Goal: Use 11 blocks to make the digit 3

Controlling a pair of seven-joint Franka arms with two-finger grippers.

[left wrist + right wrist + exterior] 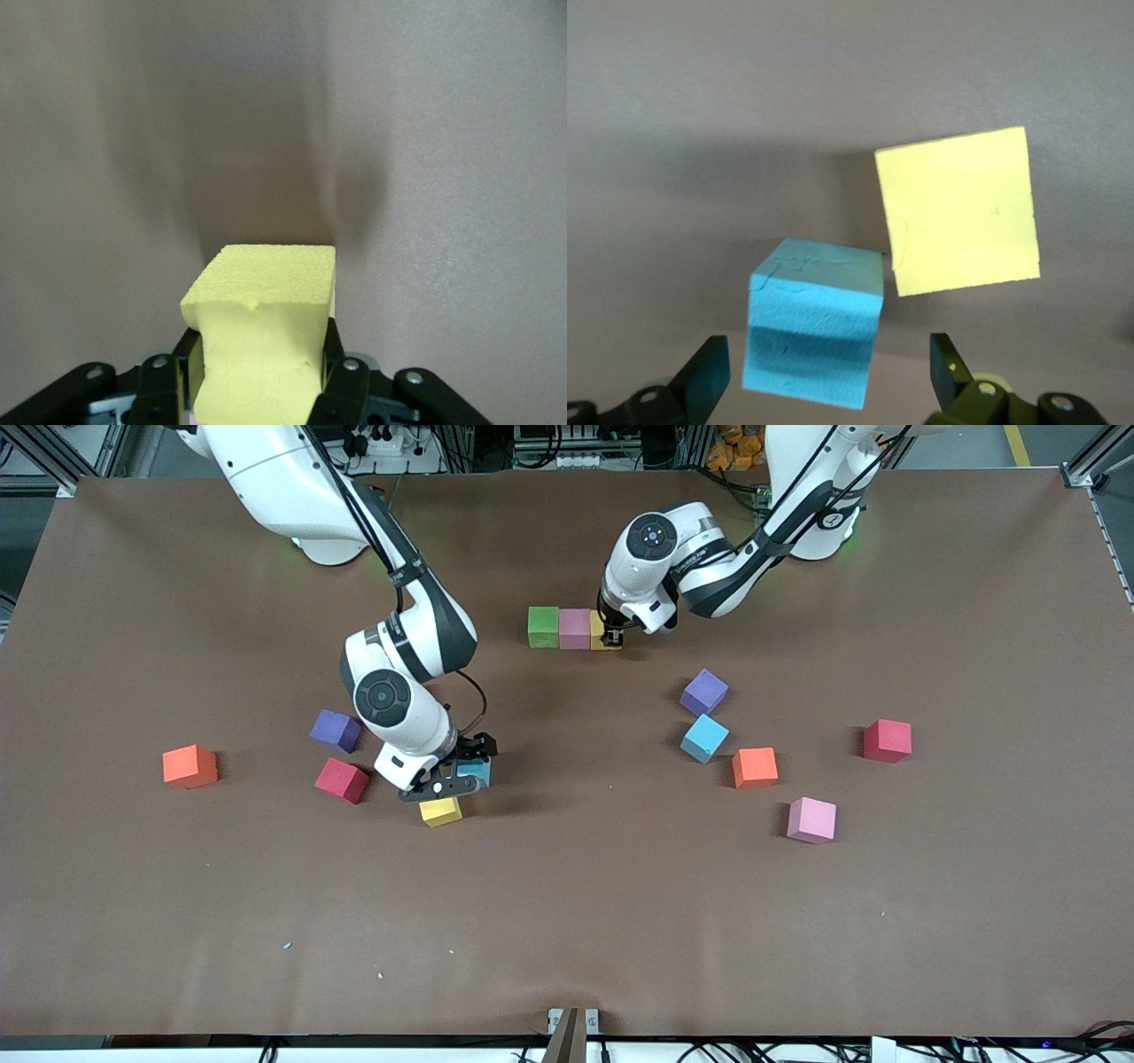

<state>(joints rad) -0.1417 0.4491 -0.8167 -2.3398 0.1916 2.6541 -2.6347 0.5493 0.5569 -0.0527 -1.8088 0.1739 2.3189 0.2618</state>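
Brown matting covers the table in the front view, where the left gripper [613,638] is clamped on a yellow block [601,631] set against the pink block [575,628] and green block [543,626] of a started row, while the right gripper [450,778] hangs wide open over a blue block [477,771], a second yellow block [440,810] just beside it. The left wrist view shows the fingers [341,390] squeezing that yellow block [261,341]; I judge it should sit flush before release. The right wrist view shows the blue block [815,323] between open fingers [704,376], off-centre, so centre first.
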